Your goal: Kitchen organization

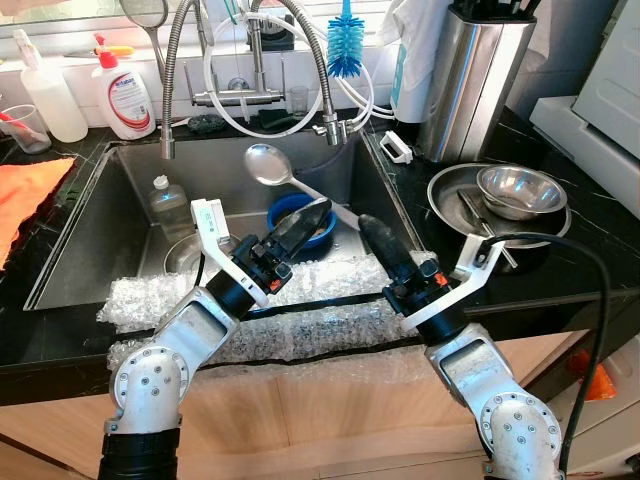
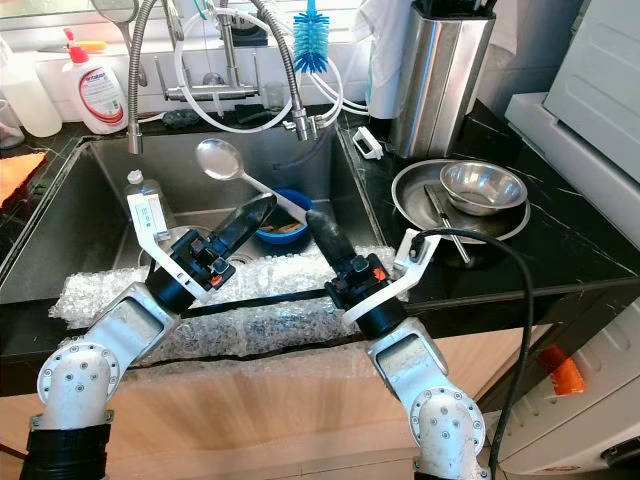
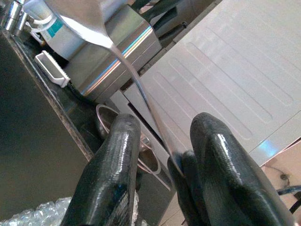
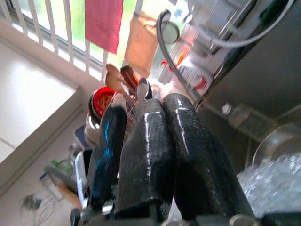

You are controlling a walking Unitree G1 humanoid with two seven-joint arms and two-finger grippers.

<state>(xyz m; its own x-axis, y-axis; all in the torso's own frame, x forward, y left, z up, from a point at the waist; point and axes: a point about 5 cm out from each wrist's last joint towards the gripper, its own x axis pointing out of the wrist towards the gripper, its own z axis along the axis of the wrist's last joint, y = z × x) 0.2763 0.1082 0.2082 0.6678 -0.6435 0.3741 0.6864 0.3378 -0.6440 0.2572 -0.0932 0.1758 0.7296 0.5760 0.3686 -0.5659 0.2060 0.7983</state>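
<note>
While right gripper pinches ladle (image 1: pixel 268 165) handle, left gripper open (bottle (image 1: pixel 126 92) label unreadable)

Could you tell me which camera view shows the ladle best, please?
The left eye view: the whole ladle shows, bowl raised over the sink, handle running down to the right gripper. The right eye view shows the same. The left wrist view catches its thin handle between the fingers.

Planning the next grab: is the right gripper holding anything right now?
Yes. The right gripper has its fingers pressed together with the end of the ladle handle between them, above the sink.
</note>
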